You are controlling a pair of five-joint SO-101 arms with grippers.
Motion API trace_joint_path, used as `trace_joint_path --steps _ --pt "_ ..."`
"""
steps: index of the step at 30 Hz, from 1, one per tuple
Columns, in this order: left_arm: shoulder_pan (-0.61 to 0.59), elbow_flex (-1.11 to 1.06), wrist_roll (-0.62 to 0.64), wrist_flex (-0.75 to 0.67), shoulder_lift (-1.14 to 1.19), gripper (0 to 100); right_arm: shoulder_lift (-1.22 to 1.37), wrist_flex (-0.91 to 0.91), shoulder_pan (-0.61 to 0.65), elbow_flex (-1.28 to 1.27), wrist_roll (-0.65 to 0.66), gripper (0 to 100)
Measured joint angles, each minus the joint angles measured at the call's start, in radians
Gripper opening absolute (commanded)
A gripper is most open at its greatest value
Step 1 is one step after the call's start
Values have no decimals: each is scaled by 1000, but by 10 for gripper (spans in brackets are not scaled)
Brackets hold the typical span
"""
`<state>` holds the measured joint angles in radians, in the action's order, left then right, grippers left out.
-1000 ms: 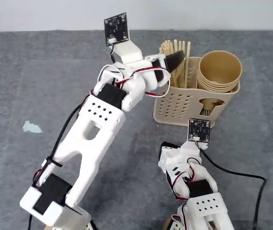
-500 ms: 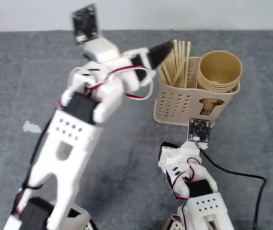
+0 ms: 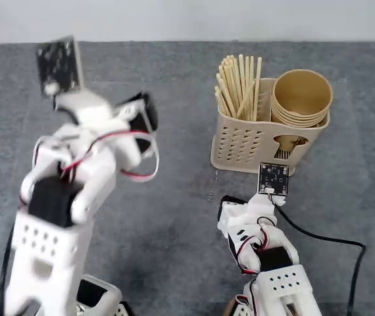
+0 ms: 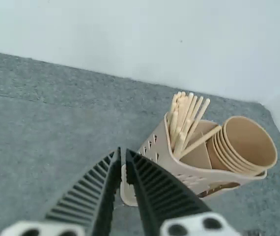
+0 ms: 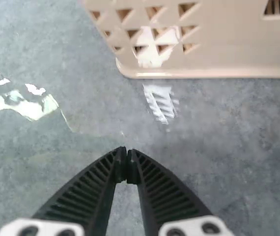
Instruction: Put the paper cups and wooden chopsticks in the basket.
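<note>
From above, you see the basket (image 3: 240, 148) standing at the far side of the grey desk (image 3: 174, 217). The wooden chopsticks (image 3: 237, 82) stand bunched upright in one compartment, and the paper cups (image 3: 301, 99) sit stacked in the compartment beside them. Your left arm is raised well apart from the basket, its tool (image 3: 143, 110) up in the air over bare desk. Your right arm (image 3: 260, 237) sits low, just in front of the basket's near wall.

On to the left wrist view: your left tool's jaws are all but together, just a sliver between them, and they grip nothing. Past the tips you look at the basket with chopsticks and cups both inside.

Now the right wrist view: your right tool (image 5: 126, 153) is closed tip to tip and holds nothing. It points down at the desk, near the basket's perforated lower wall, with a patch of glare on the desk between them.
</note>
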<state>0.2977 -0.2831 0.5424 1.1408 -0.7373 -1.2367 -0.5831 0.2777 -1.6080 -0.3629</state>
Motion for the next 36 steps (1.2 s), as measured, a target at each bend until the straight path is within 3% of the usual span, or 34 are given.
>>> trace_joint_path --steps 9,13,18,30,36 --pt "-60 -534 -94 -184 -560 12 -83 -186 -112 121 0 8" --pt "-170 -692 -109 -204 -628 12 -264 -281 -126 121 0 8" --pt "-212 -839 -129 -212 -681 12 -555 -345 -124 55 0 8" --pt "-213 -1307 -129 -365 -1056 12 -565 -307 -132 -34 26 8" --pt "-213 -1399 -129 -368 -1062 12 -563 -264 -83 -58 80 8"
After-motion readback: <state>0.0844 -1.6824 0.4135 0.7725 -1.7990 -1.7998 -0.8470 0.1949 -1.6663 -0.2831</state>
